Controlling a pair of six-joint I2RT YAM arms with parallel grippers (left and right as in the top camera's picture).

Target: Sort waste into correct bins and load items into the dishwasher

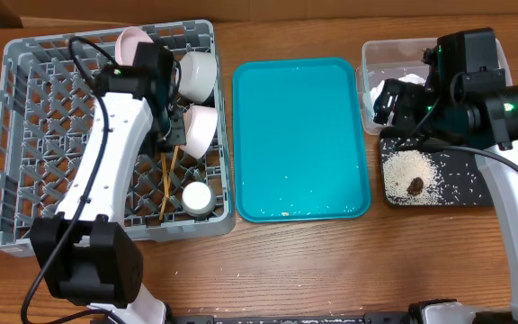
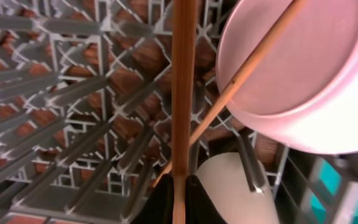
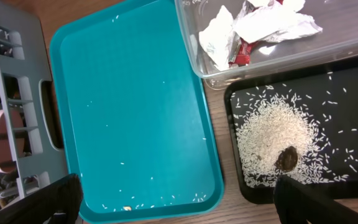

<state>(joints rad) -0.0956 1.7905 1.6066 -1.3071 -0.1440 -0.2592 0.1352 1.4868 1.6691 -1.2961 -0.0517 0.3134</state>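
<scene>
The dishwasher rack holds a pale pink plate, two whitish bowls, a small white cup and chopsticks. My left gripper is over the rack, shut on one upright chopstick. The second chopstick leans across a bowl. My right gripper hangs open and holds nothing. The clear tub holds crumpled wrappers. The black tray holds rice and a brown lump.
A teal tray lies between the rack and the bins, with a few stray rice grains near its front edge. Bare wooden table runs along the front. The rack's tines stand below my left gripper.
</scene>
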